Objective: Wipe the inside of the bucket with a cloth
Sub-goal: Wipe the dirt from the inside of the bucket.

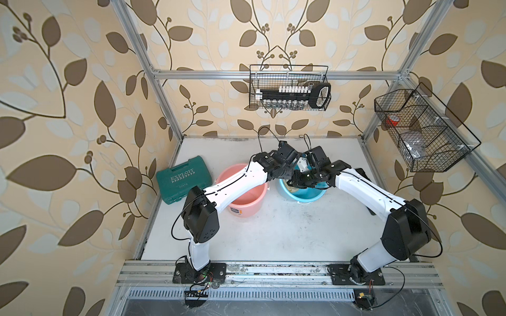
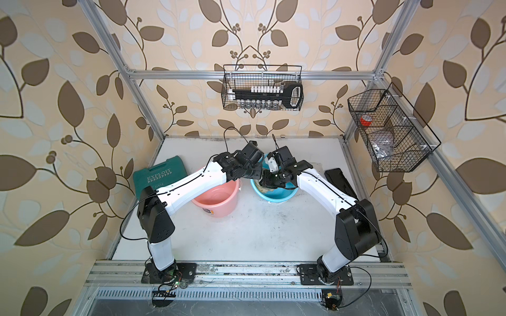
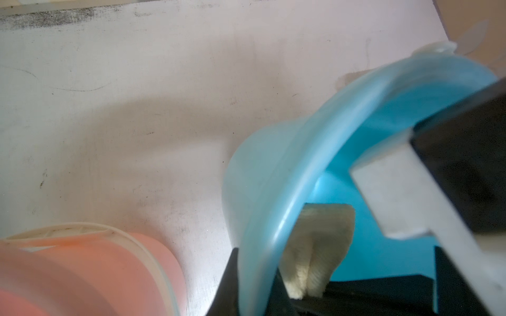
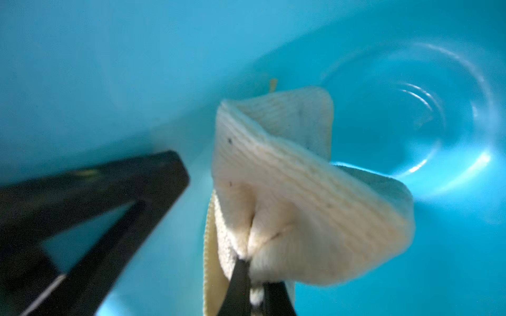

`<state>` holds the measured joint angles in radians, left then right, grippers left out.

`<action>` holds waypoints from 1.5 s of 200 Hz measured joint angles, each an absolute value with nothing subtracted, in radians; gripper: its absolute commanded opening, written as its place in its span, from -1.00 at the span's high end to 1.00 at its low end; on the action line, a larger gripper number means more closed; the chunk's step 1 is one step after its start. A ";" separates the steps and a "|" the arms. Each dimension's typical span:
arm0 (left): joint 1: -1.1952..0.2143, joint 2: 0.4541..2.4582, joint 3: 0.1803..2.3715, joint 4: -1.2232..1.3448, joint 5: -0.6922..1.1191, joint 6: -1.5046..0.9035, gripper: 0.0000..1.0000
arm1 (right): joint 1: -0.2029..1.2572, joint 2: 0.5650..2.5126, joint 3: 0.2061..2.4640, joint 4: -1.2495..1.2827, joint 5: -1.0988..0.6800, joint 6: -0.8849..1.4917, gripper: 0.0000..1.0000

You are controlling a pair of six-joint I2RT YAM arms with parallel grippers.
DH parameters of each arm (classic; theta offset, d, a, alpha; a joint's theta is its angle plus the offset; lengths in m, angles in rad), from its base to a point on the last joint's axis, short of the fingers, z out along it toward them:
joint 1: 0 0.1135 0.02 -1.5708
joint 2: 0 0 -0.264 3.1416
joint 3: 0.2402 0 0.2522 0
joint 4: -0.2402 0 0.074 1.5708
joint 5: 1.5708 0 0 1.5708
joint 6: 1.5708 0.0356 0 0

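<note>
Rt pincer (image 4: 247, 270) clamped on the cloth (image 4: 287, 191), which is down inside the blue bucket (image 1: 306, 195). Left pincer (image 3: 253, 273) pinched onto that bucket's rim. Pink bucket (image 1: 252, 208) just beside it on the surface (image 1: 273, 232).

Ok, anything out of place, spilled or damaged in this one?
Nothing stands out. The left tool pinches the rim of the blue bucket, the right tool holds the cloth inside it, and nothing is spilled. Only dark scuffs on the table and small specks on the cloth.
</note>
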<state>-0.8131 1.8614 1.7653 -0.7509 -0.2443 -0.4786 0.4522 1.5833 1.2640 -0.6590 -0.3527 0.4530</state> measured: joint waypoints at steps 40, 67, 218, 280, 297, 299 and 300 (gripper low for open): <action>-0.813 1.861 1.765 -0.753 -0.248 -0.479 1.00 | 0.453 1.576 1.267 -0.863 -0.155 0.348 1.00; -0.820 1.861 1.765 -0.757 -0.248 -0.479 1.00 | 0.454 1.561 1.314 -0.980 0.022 0.300 1.00; -0.820 1.861 1.769 -0.732 -0.210 -0.448 1.00 | 0.476 1.712 1.541 -0.985 0.581 0.182 1.00; -0.831 1.861 1.774 -0.725 -0.219 -0.448 1.00 | 0.490 1.714 1.490 -0.985 0.656 0.231 1.00; -0.832 1.861 1.781 -0.732 -0.217 -0.447 1.00 | 0.494 1.690 1.458 -0.984 0.659 0.253 1.00; -0.833 1.861 1.782 -0.733 -0.217 -0.447 1.00 | 0.494 1.687 1.455 -0.984 0.659 0.256 1.00; -0.833 1.861 1.782 -0.733 -0.217 -0.447 1.00 | 0.494 1.686 1.452 -0.985 0.658 0.258 1.00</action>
